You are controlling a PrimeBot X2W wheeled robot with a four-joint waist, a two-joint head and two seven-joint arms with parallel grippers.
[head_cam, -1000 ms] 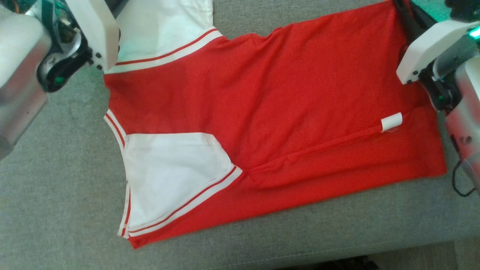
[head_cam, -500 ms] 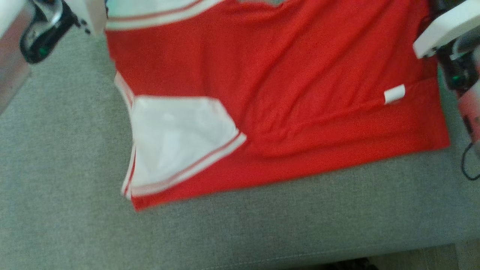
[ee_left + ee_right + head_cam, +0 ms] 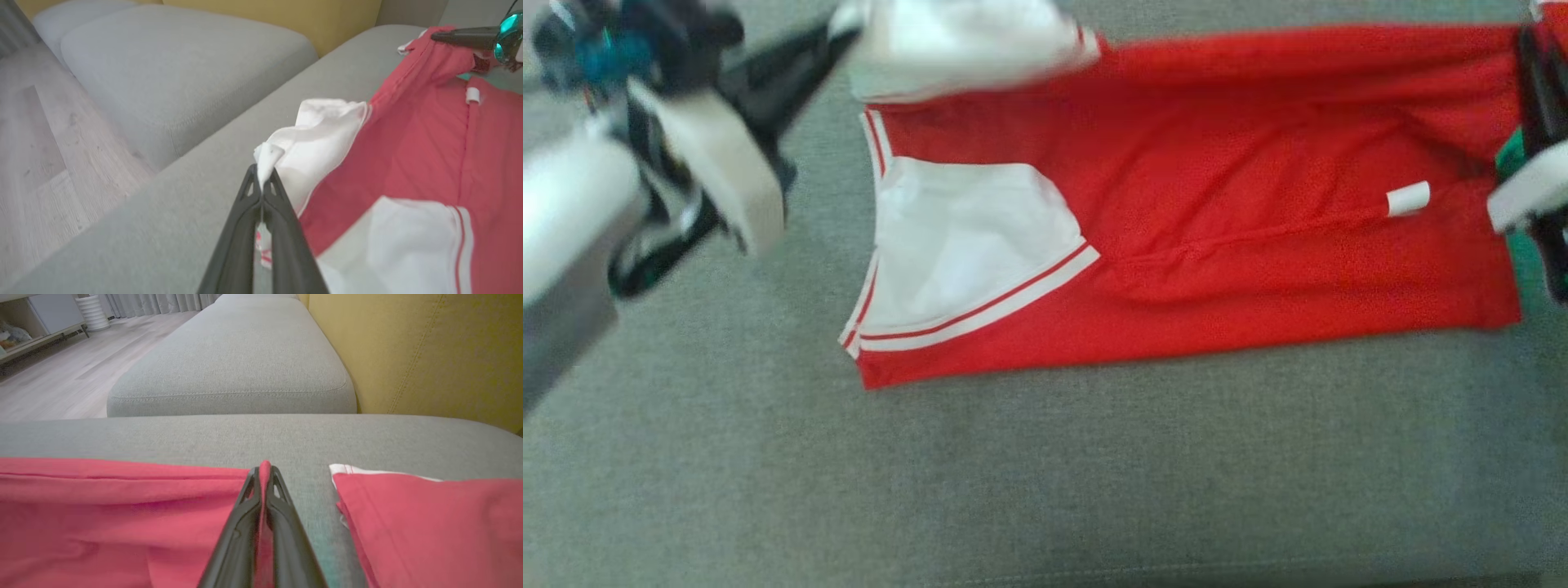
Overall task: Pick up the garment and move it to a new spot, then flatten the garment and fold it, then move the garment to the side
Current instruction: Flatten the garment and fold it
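A red garment (image 3: 1217, 204) with white sleeves lies spread on the grey sofa cushion (image 3: 1045, 474), a white label (image 3: 1408, 198) near its right end. My left gripper (image 3: 845, 33) is shut on a corner of the far white sleeve (image 3: 318, 139) and holds it lifted off the cushion; the pinch shows in the left wrist view (image 3: 261, 183). My right gripper (image 3: 264, 473) is shut on the red edge (image 3: 122, 506) at the garment's right end, raised a little. Its dark fingers (image 3: 1531, 90) show at the head view's right edge.
A yellow backrest (image 3: 429, 355) rises behind the cushion. A second grey cushion (image 3: 233, 363) and wooden floor (image 3: 36, 155) lie beyond. More red fabric with a white trim (image 3: 429, 522) lies right of my right gripper. The cushion's near half is bare.
The head view has shifted. Both grippers have lifted the garment's far edge and brought it nearer, so the far white sleeve now hangs raised from the left gripper.
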